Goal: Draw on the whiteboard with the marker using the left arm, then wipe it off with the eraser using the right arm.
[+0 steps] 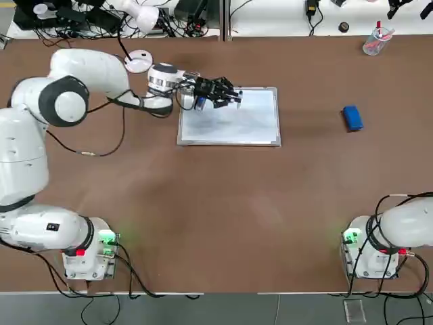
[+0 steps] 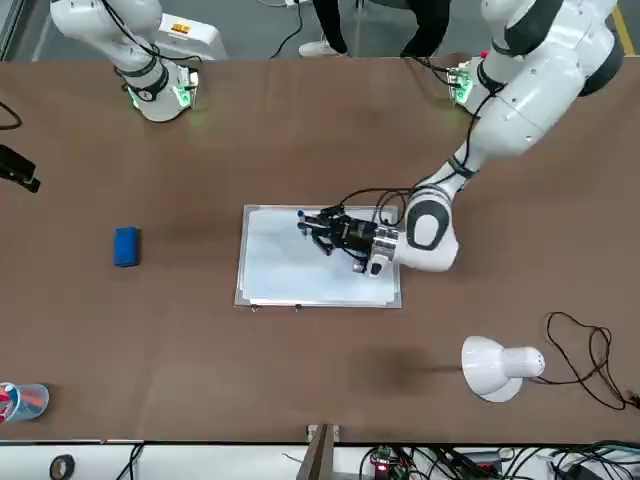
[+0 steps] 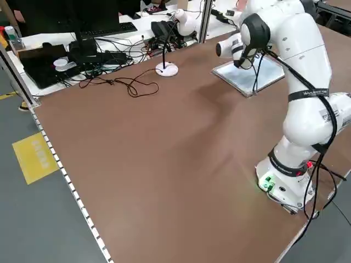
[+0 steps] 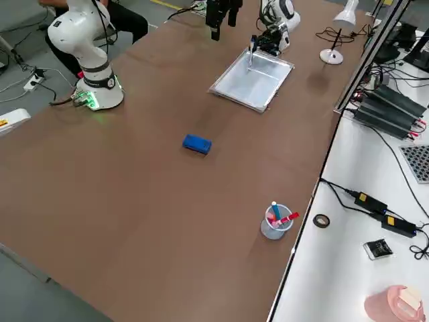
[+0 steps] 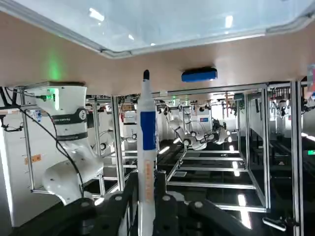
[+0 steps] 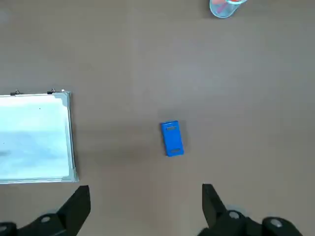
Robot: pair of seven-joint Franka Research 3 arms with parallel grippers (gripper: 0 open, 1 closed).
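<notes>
Marker clamped in left claw over whiteboard.

Table: brown top, wide and mostly bare.
Desk lamp: white, head raised on a stem near the front camera's edge of the table; its round base shows in the top view at the far side.
Lamp cable: dark, looping across the tabletop beside the lamp.
Clear cup: near the table's edge on the right side, holding a pink and a blue pen-like item.
Tape roll: small dark ring on the white bench, just beside the cup's corner.
Monitor and keyboard: on the neighbouring bench among tangled cables.
Yellow floor mark: on the grey floor beside the table.
Person's legs: dark trousers, sitting behind the table.
</notes>
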